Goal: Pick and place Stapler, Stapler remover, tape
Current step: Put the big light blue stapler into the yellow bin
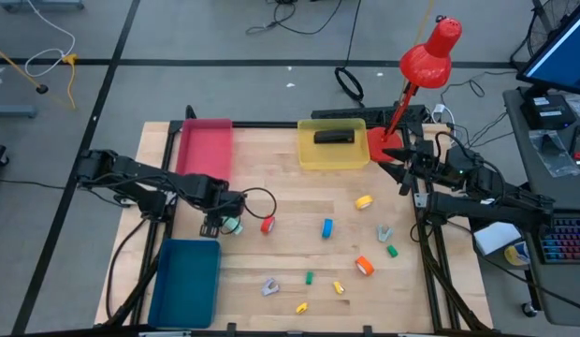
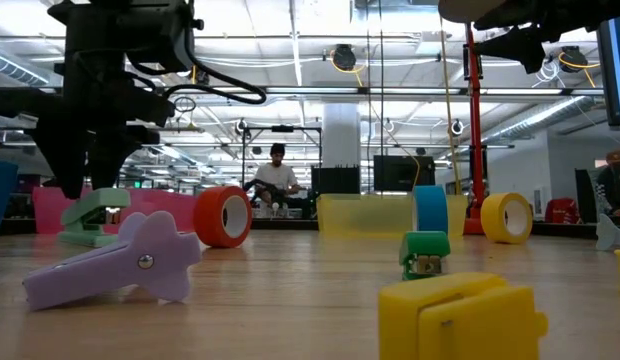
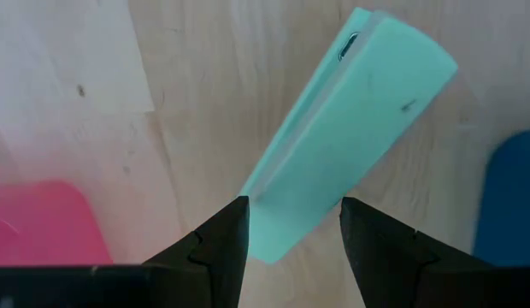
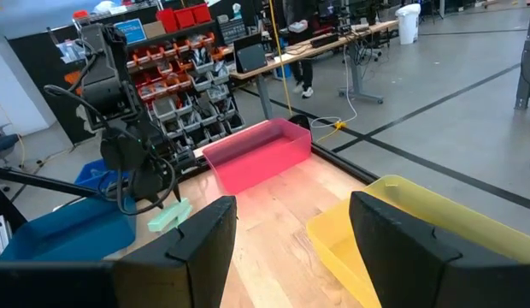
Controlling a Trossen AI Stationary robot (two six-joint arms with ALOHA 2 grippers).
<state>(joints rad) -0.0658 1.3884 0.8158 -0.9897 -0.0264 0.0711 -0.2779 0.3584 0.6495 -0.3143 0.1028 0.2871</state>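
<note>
Mint-green plastic: a small stapler (image 3: 346, 137) lies flat on the wood directly below the left gripper (image 3: 291, 224), its near end between the spread fingers (image 3: 226, 235), which do not touch it. In the high view this gripper (image 1: 219, 223) hangs just above the stapler (image 1: 232, 226), with the red tape roll (image 1: 268, 225) just beside it on the side away from the arm. The blue roll (image 1: 327, 227), yellow roll (image 1: 364, 201) and orange roll (image 1: 365, 266) lie farther off. The right gripper (image 4: 291, 231) waits, fingers apart, beside the yellow bin (image 1: 332, 150), well away from the stapler.

The pale wooden table (image 1: 299, 257) also carries a pink bin (image 1: 205, 145) and a blue bin (image 1: 185, 283). Beyond it, a person (image 2: 277, 178) sits in a workshop.
</note>
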